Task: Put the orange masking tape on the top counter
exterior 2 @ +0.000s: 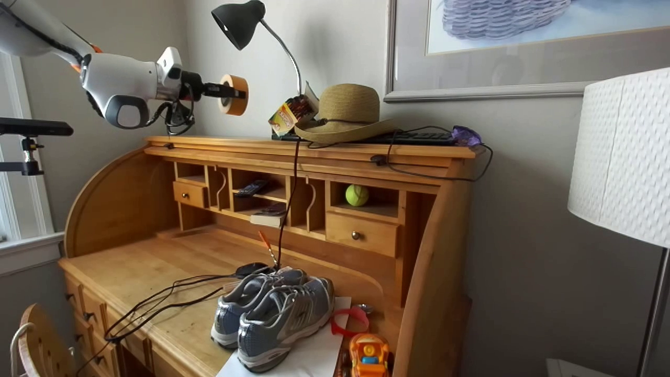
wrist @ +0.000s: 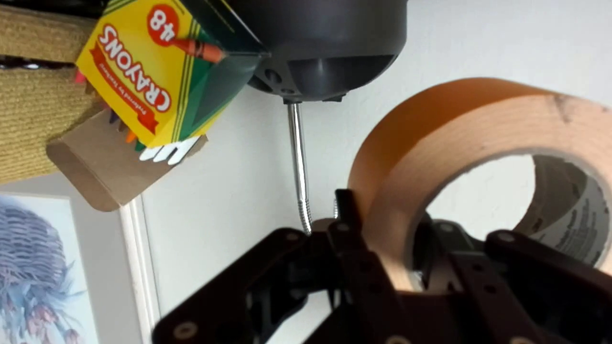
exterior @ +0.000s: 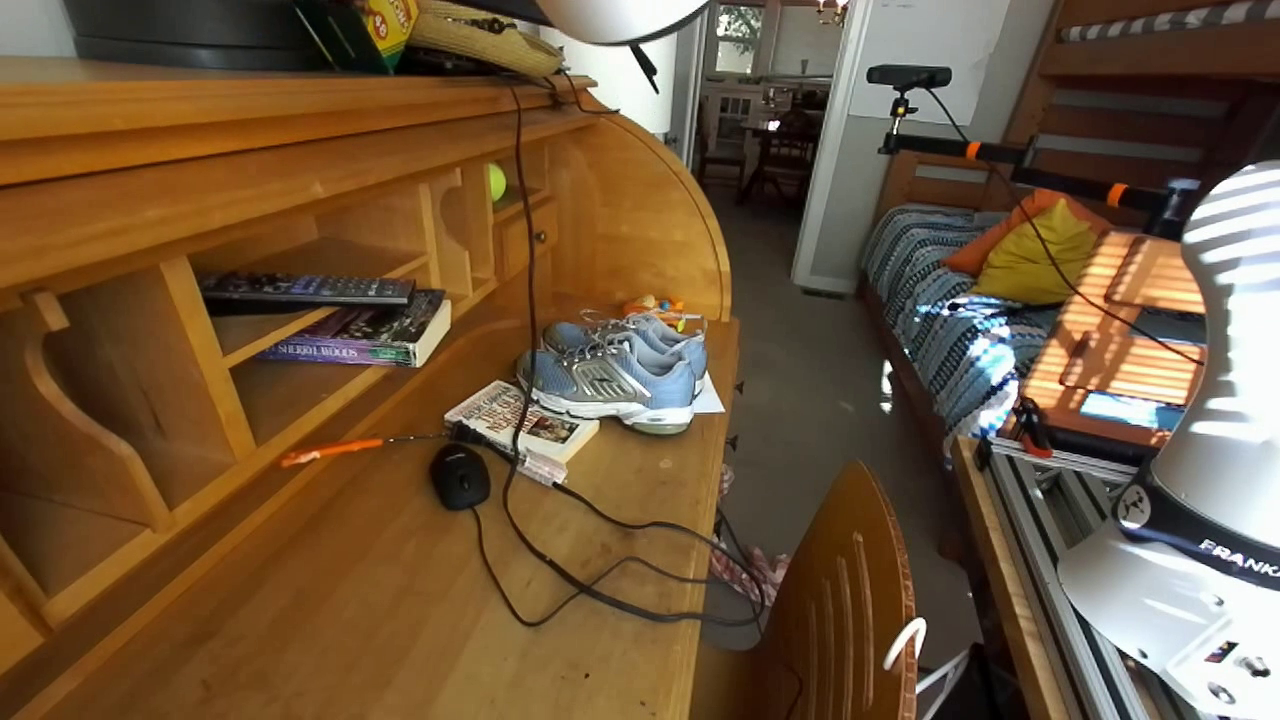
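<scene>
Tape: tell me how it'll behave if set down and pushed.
The tape is probably stiff, being a thickly wound ring. On edge it may roll, its outer face being round; laid flat, its broad side should resist tipping.

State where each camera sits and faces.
An exterior view: at one end of the desk, facing along it toward shoes; arm base at right.
An exterior view: near the shoes, facing cubbyholes; arm, fingers and tape upper left.
Wrist view: behind the fingers, visible at bottom; faces crayons and lamp.
Both exterior views share desk and shoes.
</scene>
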Controlling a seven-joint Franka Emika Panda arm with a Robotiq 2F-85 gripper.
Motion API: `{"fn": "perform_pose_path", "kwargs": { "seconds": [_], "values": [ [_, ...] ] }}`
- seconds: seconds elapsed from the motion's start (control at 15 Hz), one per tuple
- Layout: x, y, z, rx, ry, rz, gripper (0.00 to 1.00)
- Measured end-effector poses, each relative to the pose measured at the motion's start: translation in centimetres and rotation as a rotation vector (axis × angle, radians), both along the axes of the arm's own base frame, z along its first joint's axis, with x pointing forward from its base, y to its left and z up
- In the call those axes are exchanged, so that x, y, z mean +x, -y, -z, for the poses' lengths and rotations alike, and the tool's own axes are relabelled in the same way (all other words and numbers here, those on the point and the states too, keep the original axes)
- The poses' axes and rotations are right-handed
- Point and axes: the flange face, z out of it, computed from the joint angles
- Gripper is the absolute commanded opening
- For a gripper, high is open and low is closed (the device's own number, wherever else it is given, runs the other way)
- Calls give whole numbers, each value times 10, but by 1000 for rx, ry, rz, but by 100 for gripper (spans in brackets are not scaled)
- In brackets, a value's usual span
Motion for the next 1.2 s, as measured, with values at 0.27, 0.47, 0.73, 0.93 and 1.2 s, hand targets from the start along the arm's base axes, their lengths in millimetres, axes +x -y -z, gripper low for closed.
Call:
{"fn": "perform_pose_path", "kwargs": {
  "seconds": [0.27, 0.47, 0.73, 0.93, 1.2],
  "values": [
    [6, 3, 9, -32, -66, 37, 7],
    [6, 4, 12, -36, -71, 42, 7],
    [2, 8, 9, -103, -42, 89, 7],
    [1, 7, 6, -192, -27, 116, 7],
    [7, -1, 14, -316, -44, 127, 7]
  ]
}}
